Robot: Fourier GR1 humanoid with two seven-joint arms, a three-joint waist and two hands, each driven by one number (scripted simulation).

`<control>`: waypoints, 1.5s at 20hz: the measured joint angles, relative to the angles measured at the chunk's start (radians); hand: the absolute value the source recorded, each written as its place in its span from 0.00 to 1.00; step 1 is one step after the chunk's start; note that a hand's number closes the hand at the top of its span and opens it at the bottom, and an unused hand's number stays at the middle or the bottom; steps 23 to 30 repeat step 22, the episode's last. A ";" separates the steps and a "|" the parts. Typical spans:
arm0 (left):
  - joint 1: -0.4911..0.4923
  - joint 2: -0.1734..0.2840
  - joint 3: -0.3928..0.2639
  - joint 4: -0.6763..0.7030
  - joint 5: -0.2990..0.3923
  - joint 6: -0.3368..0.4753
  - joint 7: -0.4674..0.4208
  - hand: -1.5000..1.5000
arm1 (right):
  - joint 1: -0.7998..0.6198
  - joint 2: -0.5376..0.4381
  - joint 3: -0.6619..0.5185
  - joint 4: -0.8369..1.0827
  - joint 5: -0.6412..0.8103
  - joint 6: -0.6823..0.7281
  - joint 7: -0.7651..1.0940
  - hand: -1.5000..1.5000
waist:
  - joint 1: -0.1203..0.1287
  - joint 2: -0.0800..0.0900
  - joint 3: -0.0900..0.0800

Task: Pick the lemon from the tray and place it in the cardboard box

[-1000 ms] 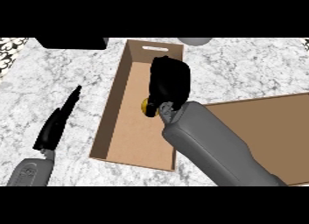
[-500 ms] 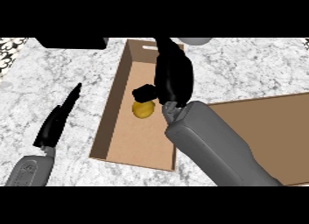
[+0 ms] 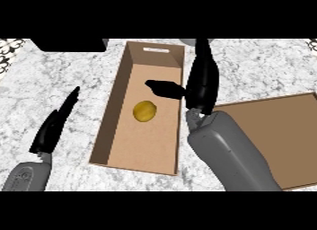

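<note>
The lemon (image 3: 145,111) lies in the box (image 3: 116,112), apparently released, beside the open, empty right hand (image 3: 202,81); the left hand (image 3: 55,126) rests open over the desk (image 3: 68,72).

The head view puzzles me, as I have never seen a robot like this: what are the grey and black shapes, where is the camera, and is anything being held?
The camera sits at the robot's head and looks steeply down at a marble counter. The grey shapes rising from the bottom are its two forearms, each ending in a black hand. The right hand is open over the right wall of a long cardboard box, thumb pointing left. The left hand rests open on the counter, left of the box. A lemon lies on the box floor, and no finger touches it, so nothing is held. At the right lies a brown tray, with nothing showing on the part in view.
</note>
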 measured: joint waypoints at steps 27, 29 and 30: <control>0.016 -0.035 0.017 -0.010 -0.032 0.005 0.005 0.50 | 0.546 -0.188 -0.271 -0.258 -0.462 -0.025 -0.704 0.00 | -0.013 -0.002 0.000; 0.016 -0.035 0.017 -0.010 -0.032 0.005 0.005 0.50 | 0.546 -0.188 -0.271 -0.258 -0.462 -0.025 -0.704 0.00 | -0.013 -0.002 0.000; 0.016 -0.035 0.017 -0.010 -0.032 0.005 0.005 0.50 | 0.546 -0.188 -0.271 -0.258 -0.462 -0.025 -0.704 0.00 | -0.013 -0.002 0.000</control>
